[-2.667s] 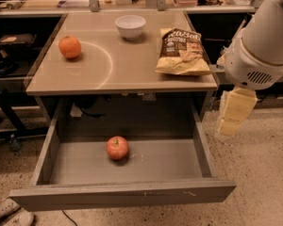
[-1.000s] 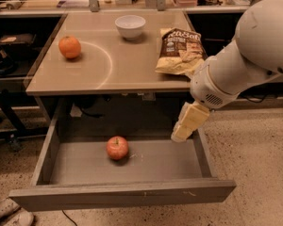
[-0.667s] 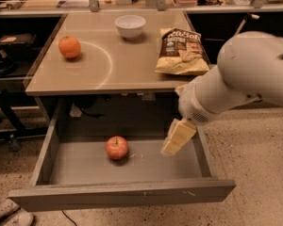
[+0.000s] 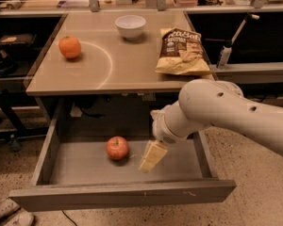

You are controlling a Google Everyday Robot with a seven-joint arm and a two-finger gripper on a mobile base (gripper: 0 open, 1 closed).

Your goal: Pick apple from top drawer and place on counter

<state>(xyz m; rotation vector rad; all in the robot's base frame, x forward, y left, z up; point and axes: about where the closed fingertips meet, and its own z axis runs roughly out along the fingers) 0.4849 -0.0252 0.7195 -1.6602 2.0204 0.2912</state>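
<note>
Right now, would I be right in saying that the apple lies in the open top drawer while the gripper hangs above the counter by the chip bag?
Not quite. The apple does lie in the open top drawer, but the gripper is not above the counter. The camera view shows it down over the drawer, close beside the apple and apart from it. The chip bag lies up on the counter.

White rounded arm [image 4: 236, 112] bears dark holes; seemingly cream claw [image 4: 152, 157] over top drawer [image 4: 122, 194]

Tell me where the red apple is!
In the camera view, the apple lies near the middle of the open top drawer, with the tool just right of it.
</note>
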